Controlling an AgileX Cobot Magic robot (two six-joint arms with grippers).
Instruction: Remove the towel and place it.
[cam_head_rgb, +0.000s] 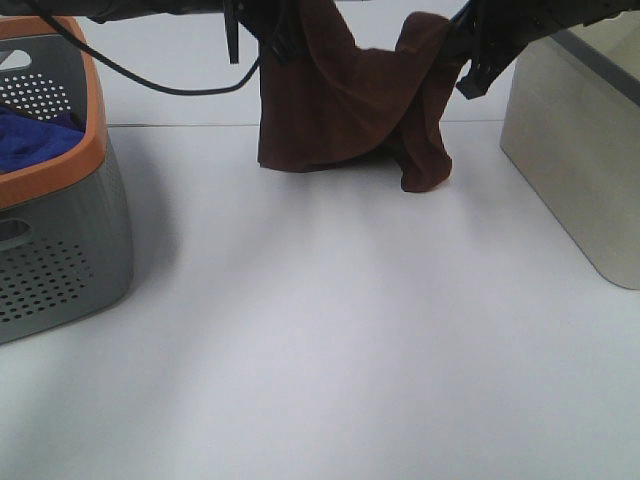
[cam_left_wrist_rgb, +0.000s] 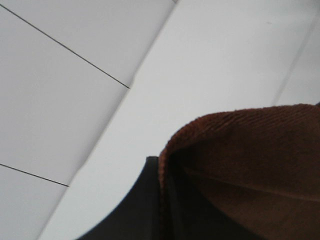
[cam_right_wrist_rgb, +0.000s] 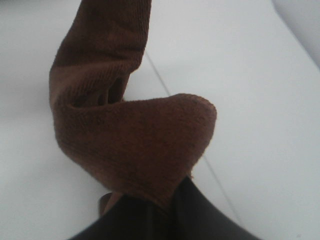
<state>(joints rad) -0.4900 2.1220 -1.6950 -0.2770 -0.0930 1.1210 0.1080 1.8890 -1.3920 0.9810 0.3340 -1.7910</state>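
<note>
You have the towel (cam_head_rgb: 340, 110) off the table (cam_head_rgb: 330, 340) and hanging at the far end, strung between the two arms. The left gripper (cam_head_rgb: 275, 40) has one upper corner and the right gripper (cam_head_rgb: 465, 55) the other. Each wrist view shows terry cloth bunched against a dark finger, and the cloth hangs from both, so I read both pairs of jaws as clamped on the towel. The cloth sags in the middle and the right side droops lower in a twisted fold. Its bottom edge hangs close over the table, but you cannot tell from here whether it touches. The lifting part looks done, and the placing is what is left. Nothing here says where it goes (the task names no spot). The basket (cam_head_rgb: 60, 230) holding a blue cloth (cam_head_rgb: 30, 140) sits well to the left and a pale box (cam_head_rgb: 570, 150) to the right, both apart from the towel.
</note>
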